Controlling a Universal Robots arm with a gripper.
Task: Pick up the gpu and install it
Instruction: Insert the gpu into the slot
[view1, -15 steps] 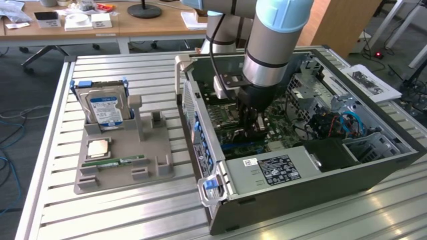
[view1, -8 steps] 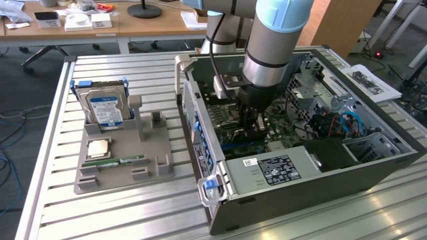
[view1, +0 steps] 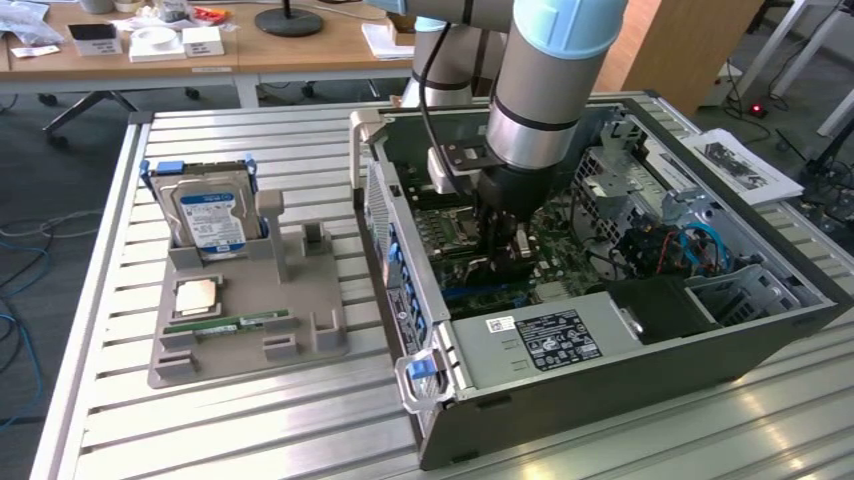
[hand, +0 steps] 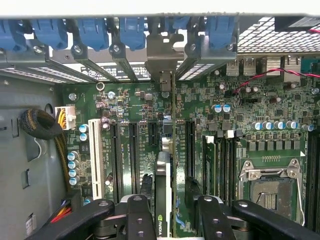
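— Gpu (hand: 162, 190) location?
— It is gripped edge-on by the tool (hand: 174, 202), closed partway on it, above the board (hand: 250, 110) inside the case (view1: 694, 340).
— Care needed?
— Card should be held upright, bracket (hand: 161, 55) lined with the rear wall (hand: 280, 37), pressure applied evenly.

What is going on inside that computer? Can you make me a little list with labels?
place: open computer case on a slatted table
end effector: down inside the case, over the motherboard
gpu: standing on edge among the expansion slots, metal bracket at the case's rear openings
gpu fully seated: cannot tell
grey holder: carries a hard drive and a memory stick
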